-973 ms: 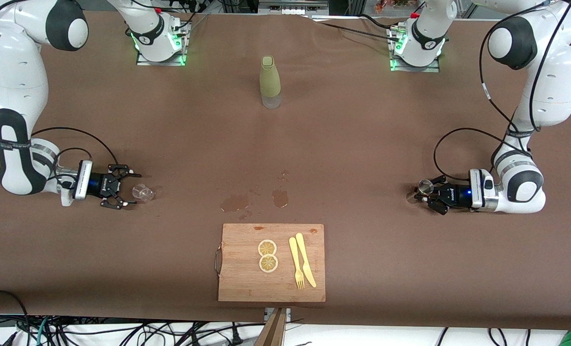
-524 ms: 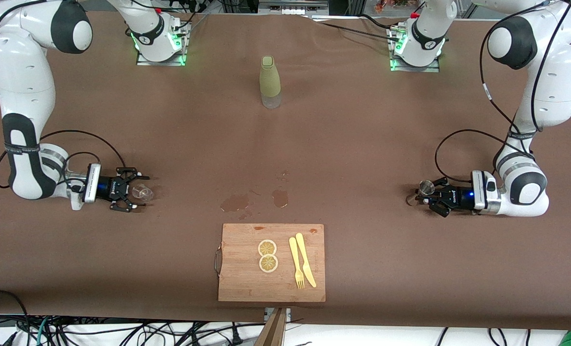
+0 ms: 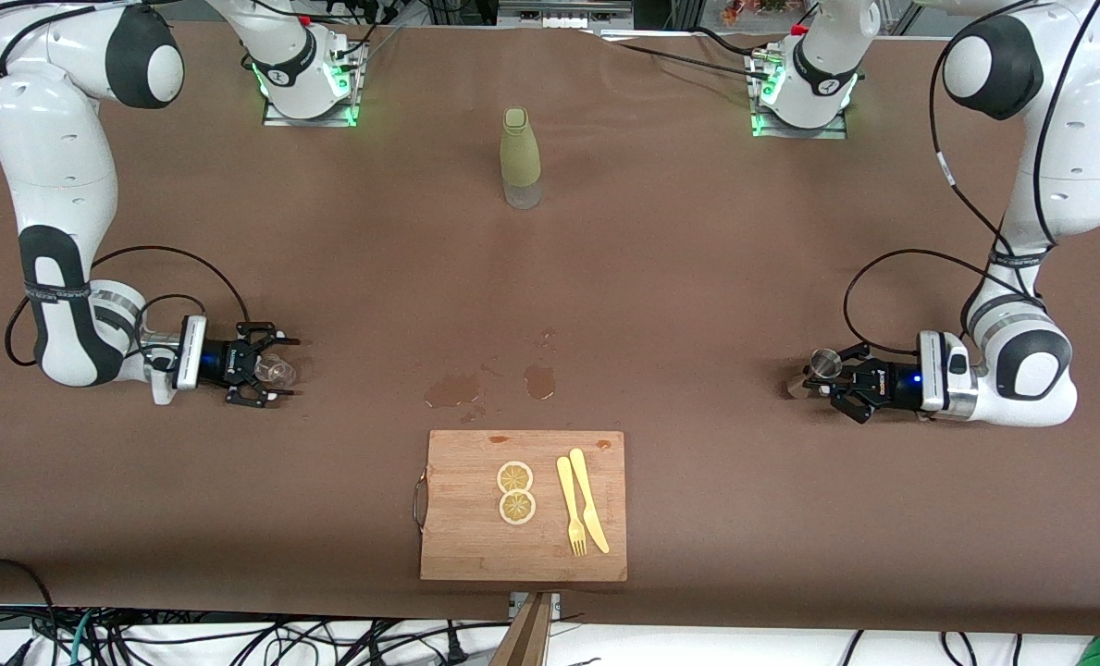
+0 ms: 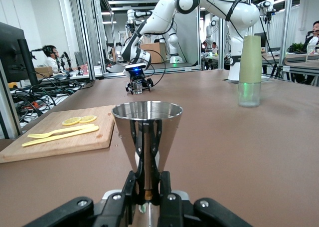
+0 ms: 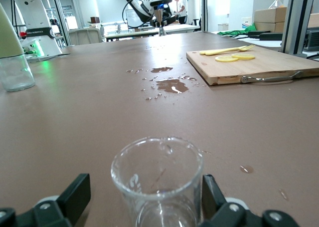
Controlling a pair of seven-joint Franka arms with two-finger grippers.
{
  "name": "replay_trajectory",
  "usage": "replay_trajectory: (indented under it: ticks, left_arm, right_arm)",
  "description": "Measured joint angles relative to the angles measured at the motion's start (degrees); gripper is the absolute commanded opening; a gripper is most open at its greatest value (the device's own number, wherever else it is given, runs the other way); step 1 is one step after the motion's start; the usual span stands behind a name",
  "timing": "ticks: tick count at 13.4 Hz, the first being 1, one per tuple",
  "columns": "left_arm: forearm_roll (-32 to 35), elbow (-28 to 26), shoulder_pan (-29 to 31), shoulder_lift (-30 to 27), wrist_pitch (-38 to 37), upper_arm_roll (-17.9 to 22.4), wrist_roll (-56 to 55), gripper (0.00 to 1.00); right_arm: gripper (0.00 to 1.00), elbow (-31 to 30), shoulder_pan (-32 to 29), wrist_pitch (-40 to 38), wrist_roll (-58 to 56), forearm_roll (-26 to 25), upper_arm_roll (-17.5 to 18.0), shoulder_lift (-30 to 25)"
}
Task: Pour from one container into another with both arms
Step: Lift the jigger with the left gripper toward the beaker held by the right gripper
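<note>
The silvery steel jigger (image 3: 824,363) is upright in the air at the left arm's end of the table, and my left gripper (image 3: 827,377) is shut on it. In the left wrist view the fingers (image 4: 130,187) pinch the narrow waist of the jigger (image 4: 147,129); its lower cone is hidden. At the right arm's end the small clear glass cup (image 3: 280,372) stands upright on the table between the fingers of my right gripper (image 3: 270,374). The right wrist view shows the glass cup (image 5: 157,182) with one finger (image 5: 75,192) clearly apart from it, so the gripper (image 5: 144,199) is open.
A tall olive-green bottle (image 3: 520,157) stands mid-table toward the robots' bases. A wooden cutting board (image 3: 462,518) with two lemon slices (image 3: 516,492), a yellow fork and a knife (image 3: 590,499) lies near the front edge. Wet spill patches (image 3: 457,389) mark the cloth just above it.
My right gripper has slid toward the glass cup until the cup stands between its open fingers. The left gripper, shut on the jigger, has lifted it off the table.
</note>
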Motion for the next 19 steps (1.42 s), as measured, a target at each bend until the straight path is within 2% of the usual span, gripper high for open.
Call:
replay_trajectory:
  ticks: [4, 7, 9, 13, 19]
  left_arm:
    - [0.27, -0.03, -3.40, -1.37, 2.97, -2.22, -6.71, 0.00]
    - [0.22, -0.03, -7.97, -2.12, 6.37, -3.26, -11.81, 0.00]
    - [-1.24, -0.04, -11.74, -2.72, 9.22, -3.48, -12.96, 0.00]
    - [-9.08, -0.27, -21.20, -3.22, 15.47, -3.54, -16.59, 0.00]
    - [-24.18, -1.38, -34.93, -1.86, 26.01, -1.33, -19.27, 0.00]
  right_arm:
    - [0.71, 0.00, 0.33, -0.41, -3.32, 2.30, -0.01, 0.87]
    - [0.45, 0.04, 0.32, -0.53, -4.17, 2.82, -0.01, 1.01]
    - [0.32, 0.17, 0.38, -0.63, -4.25, 2.97, 0.00, 1.03]
    - [0.25, 1.19, 1.03, -0.66, -4.28, 2.99, 0.74, 1.17]
    - [0.24, 6.86, 1.57, -0.46, 1.86, 3.10, 4.09, 1.22]
